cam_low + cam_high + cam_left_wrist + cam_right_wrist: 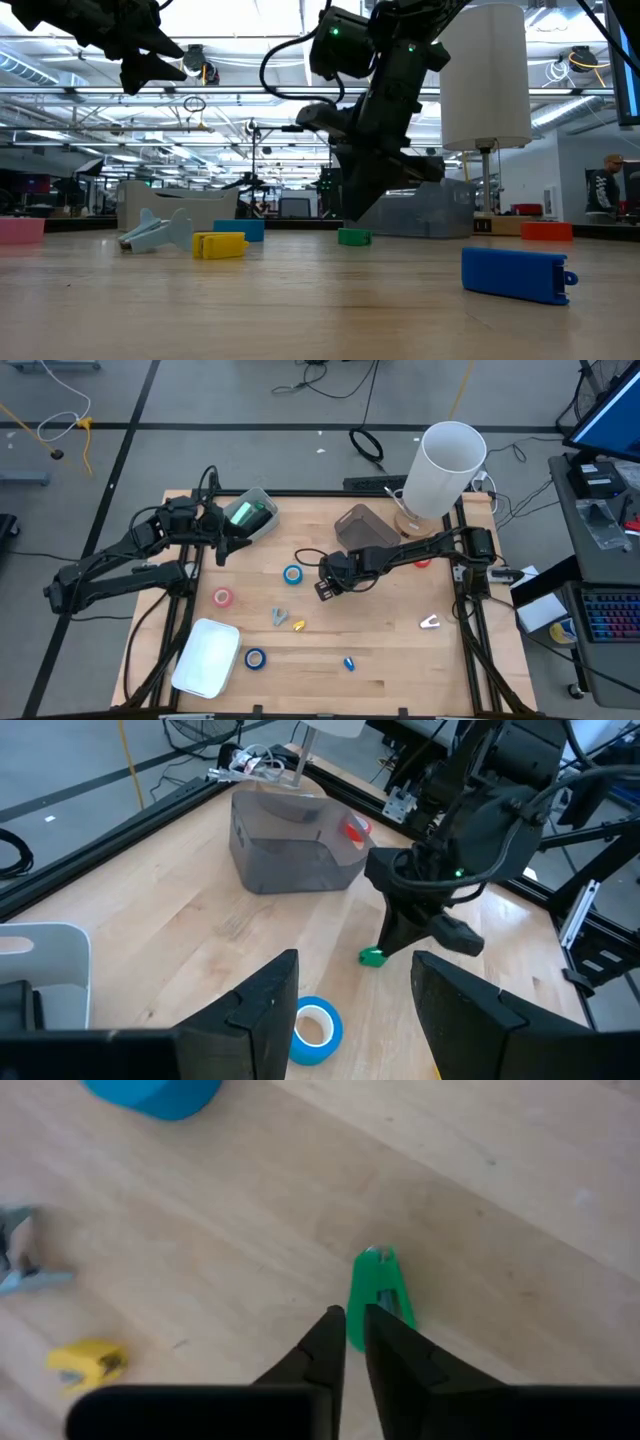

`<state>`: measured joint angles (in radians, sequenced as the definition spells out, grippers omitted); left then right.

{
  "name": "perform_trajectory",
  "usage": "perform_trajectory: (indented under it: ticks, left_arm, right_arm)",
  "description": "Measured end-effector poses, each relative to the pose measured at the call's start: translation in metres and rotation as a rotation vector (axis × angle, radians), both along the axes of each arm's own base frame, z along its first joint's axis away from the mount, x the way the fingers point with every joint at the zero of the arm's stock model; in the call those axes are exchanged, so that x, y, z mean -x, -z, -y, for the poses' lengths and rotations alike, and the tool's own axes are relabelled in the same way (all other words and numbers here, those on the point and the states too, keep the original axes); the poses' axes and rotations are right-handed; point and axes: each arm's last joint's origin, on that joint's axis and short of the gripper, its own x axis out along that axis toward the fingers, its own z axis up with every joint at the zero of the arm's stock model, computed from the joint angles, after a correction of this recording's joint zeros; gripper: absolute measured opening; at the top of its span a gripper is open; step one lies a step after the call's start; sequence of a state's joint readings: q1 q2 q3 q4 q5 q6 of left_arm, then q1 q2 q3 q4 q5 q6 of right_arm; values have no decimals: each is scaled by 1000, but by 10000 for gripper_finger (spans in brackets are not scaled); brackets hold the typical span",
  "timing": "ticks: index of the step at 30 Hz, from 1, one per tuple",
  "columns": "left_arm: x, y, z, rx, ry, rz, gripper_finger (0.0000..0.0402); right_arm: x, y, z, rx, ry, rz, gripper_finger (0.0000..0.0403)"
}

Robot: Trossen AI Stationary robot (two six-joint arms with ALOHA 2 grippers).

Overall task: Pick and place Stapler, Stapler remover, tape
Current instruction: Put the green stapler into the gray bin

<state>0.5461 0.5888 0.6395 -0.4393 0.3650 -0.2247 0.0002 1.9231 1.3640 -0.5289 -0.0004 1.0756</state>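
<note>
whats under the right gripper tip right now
A small green stapler lies on the wooden table just under the shut right gripper. The fingers cover its near end, so contact cannot be told.

The worktop (400, 670) lies bare along its near right stretch, broken only by a small blue piece (349, 663) and a white clip (430, 622); the right claw (325, 589) hangs low at the centre, its fingers pinched together over a green piece (380, 1295), blocking passage there; a grey bin (362, 528) and a tall white cylinder (446, 468) wall off the far right; the left arm and a clear bin (250, 513) crowd the far left; a white tray (207, 656) fills the near left corner, with blue tape (255, 658) just beside it; pink tape (222, 597), another blue roll (292, 574), a grey remover (279, 617) and a yellow stapler (298, 625) dot the middle
</note>
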Motion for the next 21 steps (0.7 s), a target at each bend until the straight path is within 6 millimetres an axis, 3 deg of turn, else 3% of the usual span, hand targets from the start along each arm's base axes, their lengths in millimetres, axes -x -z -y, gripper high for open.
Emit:
perform_trajectory:
  ticks: [14, 21]
  left_arm:
    - [0, 0, 0, -8, 3, 2, 196]
    - [0, 0, 0, -10, 3, 1, 195]
  right_arm:
    - [0, -1, -2, -45, -99, 9, 161]
    - [0, -2, 2, -48, -82, 7, 187]
